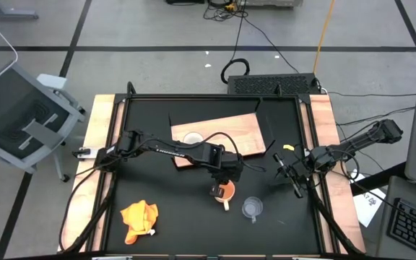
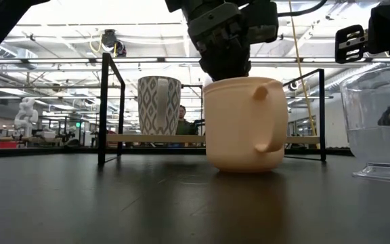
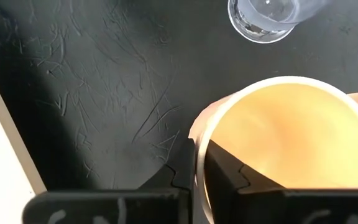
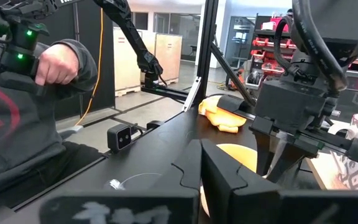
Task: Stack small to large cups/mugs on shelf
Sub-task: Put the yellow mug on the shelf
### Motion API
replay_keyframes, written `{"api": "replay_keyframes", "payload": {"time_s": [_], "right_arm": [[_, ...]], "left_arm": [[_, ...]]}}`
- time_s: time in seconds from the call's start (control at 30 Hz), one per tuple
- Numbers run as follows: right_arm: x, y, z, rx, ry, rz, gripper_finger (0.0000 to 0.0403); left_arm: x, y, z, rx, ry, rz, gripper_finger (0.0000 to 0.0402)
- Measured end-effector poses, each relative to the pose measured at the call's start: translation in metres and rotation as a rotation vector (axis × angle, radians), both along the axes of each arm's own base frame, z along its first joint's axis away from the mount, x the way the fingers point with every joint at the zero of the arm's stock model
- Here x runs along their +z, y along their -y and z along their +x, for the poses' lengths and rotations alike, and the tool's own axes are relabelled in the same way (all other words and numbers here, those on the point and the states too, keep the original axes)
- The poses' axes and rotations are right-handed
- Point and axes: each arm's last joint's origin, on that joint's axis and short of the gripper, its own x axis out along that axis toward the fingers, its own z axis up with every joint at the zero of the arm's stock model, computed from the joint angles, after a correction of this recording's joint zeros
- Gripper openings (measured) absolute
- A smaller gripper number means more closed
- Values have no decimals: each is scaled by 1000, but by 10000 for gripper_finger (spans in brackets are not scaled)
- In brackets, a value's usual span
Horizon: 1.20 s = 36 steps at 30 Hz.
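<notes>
The yellow-orange cup [image 1: 225, 191] [image 2: 246, 125] stands upright on the black table, its handle toward the near edge. My left gripper [image 1: 223, 177] [image 3: 196, 171] is directly above it, shut on its rim. The clear glass cup [image 1: 251, 208] [image 3: 266, 18] stands on its base just to the right of it. The white patterned cup [image 1: 192, 139] [image 2: 159, 105] stands on the wooden shelf [image 1: 226, 133]. My right gripper [image 1: 291, 173] [image 4: 201, 168] waits shut near the table's right edge and touches nothing. My left gripper holds the yellow-orange cup by its rim [image 3: 197, 149], on the side away from the handle. One finger [image 3: 225, 171] is inside the cup and the other [image 3: 176, 171] outside. The fingers come from above, pointing down. The cup stands upright with its base on the table [image 2: 246, 168].
An orange-yellow cloth [image 1: 139, 217] lies crumpled near the table's near left corner. A black frame [image 2: 103, 108] runs around the table's far part. A person's hand and sleeve [image 4: 55, 62] show beyond the table's near edge. Open black tabletop [image 1: 172, 195] lies between cloth and cup.
</notes>
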Motion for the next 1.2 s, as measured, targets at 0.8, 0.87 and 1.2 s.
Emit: {"api": "replay_keyframes", "payload": {"time_s": [0.8, 0.87, 1.2], "right_arm": [[0, 0, 0, 0, 0, 1, 0], [0, 0, 0, 0, 0, 1, 0], [0, 0, 0, 0, -1, 1, 0]], "left_arm": [[1, 0, 2, 21, 16, -10, 124], [1, 0, 2, 22, 16, -10, 155], [12, 0, 4, 28, 41, -9, 268]]}}
